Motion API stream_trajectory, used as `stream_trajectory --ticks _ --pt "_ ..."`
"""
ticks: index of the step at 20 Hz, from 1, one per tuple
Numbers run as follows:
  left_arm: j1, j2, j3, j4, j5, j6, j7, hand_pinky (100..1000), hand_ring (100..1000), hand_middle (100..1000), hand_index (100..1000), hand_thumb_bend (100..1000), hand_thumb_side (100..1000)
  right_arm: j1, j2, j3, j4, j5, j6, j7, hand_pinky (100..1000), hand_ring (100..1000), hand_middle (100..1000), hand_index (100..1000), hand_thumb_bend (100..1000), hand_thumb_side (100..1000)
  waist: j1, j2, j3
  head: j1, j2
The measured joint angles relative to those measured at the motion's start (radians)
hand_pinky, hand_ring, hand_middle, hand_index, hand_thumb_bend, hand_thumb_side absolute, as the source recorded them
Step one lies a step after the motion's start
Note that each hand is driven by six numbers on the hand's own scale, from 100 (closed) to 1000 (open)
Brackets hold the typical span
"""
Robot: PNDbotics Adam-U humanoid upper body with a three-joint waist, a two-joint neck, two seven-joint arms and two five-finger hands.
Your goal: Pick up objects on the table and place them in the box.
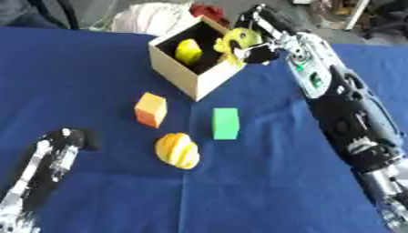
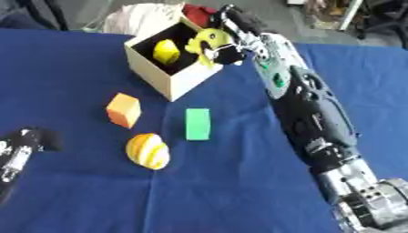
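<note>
Cube [image 1: 150, 109] left of block [image 1: 226, 123]

Both head eyes are looking forward and moderately down, sharing the blue table [image 1: 95, 59] and box [image 2: 163, 79].

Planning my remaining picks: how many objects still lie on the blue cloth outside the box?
3: orange block nearest the box, green block right of it, striped yellow object nearest the camera.

The right arm stretches far forward from the lower right, its black and silver right robot hand [image 1: 257, 48] held high with fingers curled in a grasp. The left robot hand [image 1: 68, 139] hovers at the left edge, fingers bent over.
</note>
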Motion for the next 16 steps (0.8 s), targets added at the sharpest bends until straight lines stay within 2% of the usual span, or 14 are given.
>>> stream_trajectory --ticks 3,4,5,6,7,8,9,11,14,16 --pt "-0.006 0.000 -0.006 0.000 0.005 0.000 -0.007 670 574 513 663 100 790 -0.005 0.021 -0.017 0.015 0.039 0.016 -0.060 323 261 223 419 100 179 -0.008 0.000 0.025 -0.015 -0.006" --pt "-0.006 0.000 -0.008 0.000 0.007 0.000 -0.009 670 574 513 663 100 792 -0.008 0.027 -0.021 0.016 0.052 0.021 -0.081 368 296 256 453 100 220 -0.009 0.000 0.031 -0.018 -0.008" --pt "-0.007 0.000 -0.009 0.000 0.007 0.000 -0.010 670 574 513 662 100 791 -0.012 0.032 -0.024 0.017 0.065 0.026 -0.102 422 349 310 508 100 160 -0.010 0.000 0.036 -0.023 -0.010" --pt "-0.009 0.000 -0.010 0.000 0.008 0.000 -0.010 670 574 513 663 100 791 -0.015 0.036 -0.025 0.017 0.080 0.032 -0.122 443 372 336 532 100 157 -0.010 0.000 0.039 -0.026 -0.011" --pt "-0.011 0.000 -0.010 0.000 0.008 0.000 -0.011 670 574 513 663 100 792 -0.017 0.038 -0.025 0.019 0.095 0.037 -0.138 507 442 439 622 100 133 -0.011 0.000 0.041 -0.029 -0.013" --pt "-0.012 0.000 -0.010 0.000 0.008 0.001 -0.012 670 574 513 663 100 791 -0.018 0.043 -0.025 0.021 0.111 0.043 -0.154 530 468 483 670 100 154 -0.013 0.000 0.043 -0.032 -0.013" --pt "-0.013 0.000 -0.010 0.000 0.009 0.001 -0.013 670 574 513 663 100 792 -0.018 0.046 -0.025 0.023 0.128 0.048 -0.167 569 520 564 754 100 159 -0.014 0.000 0.045 -0.035 -0.014" --pt "-0.013 0.000 -0.011 0.000 0.010 0.001 -0.015 670 574 513 663 100 793 -0.018 0.055 -0.025 0.033 0.162 0.059 -0.184 622 598 659 839 100 166 -0.015 0.000 0.049 -0.038 -0.014" --pt "-0.015 0.000 -0.015 0.000 0.010 0.001 -0.016 670 574 512 663 100 794 -0.014 0.066 -0.025 0.055 0.211 0.074 -0.189 706 739 766 915 100 181 -0.016 0.001 0.053 -0.041 -0.015" --pt "-0.015 0.000 -0.015 0.000 0.010 0.000 -0.017 670 574 512 663 100 796 -0.009 0.074 -0.025 0.073 0.231 0.085 -0.178 809 851 867 966 100 189 -0.020 0.001 0.054 -0.041 -0.017"
